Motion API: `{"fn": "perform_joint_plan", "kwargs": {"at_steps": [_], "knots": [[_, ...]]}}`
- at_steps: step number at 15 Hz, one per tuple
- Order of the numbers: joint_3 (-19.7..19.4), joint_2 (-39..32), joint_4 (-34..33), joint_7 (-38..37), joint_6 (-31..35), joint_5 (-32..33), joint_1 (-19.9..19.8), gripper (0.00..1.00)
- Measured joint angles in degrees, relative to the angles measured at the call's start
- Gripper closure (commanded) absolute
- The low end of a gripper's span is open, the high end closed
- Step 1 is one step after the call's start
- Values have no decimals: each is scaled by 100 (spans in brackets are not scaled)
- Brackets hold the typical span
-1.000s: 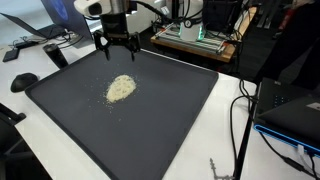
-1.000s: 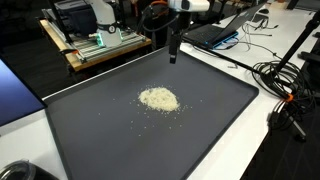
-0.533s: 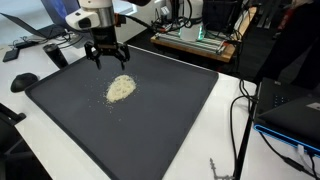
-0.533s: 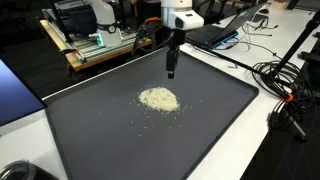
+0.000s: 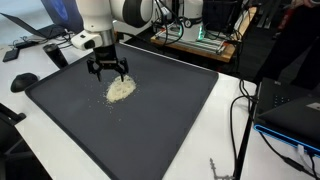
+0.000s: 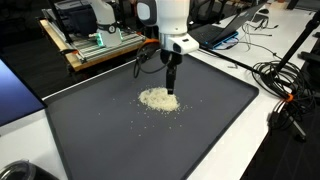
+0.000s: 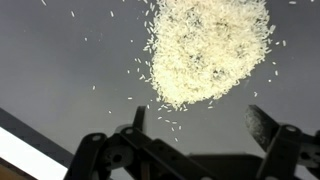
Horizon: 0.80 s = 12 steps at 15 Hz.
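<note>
**Exterior view.** Claw: jaws spread to their widest, holding nothing, hanging low over a dark mat that lies on the white desk. Heap of rice: a loose oval longer one way than the other, lying on the mat just beside the claw, on the side toward the mat's middle. The mat's far rim and one side rim are near. There is broad bare mat on the remaining sides.

**Exterior view.** Claw is seen edge-on, its tips at the far rim of the heap of rice; whether they touch it cannot be told. Stray grains lie around the heap. Cables lie on the desk, tangled together.

**Wrist view.** Both fingertips show at the bottom, wide apart, with nothing between them. The heap of rice lies directly ahead of the claw, slightly nearer one finger. A pale strip, the white desk, crosses the lower corner.
</note>
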State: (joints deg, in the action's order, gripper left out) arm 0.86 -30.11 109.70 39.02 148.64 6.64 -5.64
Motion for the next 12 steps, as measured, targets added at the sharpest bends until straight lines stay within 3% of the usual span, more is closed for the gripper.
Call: {"fn": "perform_joint_plan", "kwargs": {"at_steps": [12], "knots": [[-7,-917,-625,29,14,405,-19,0]]}}
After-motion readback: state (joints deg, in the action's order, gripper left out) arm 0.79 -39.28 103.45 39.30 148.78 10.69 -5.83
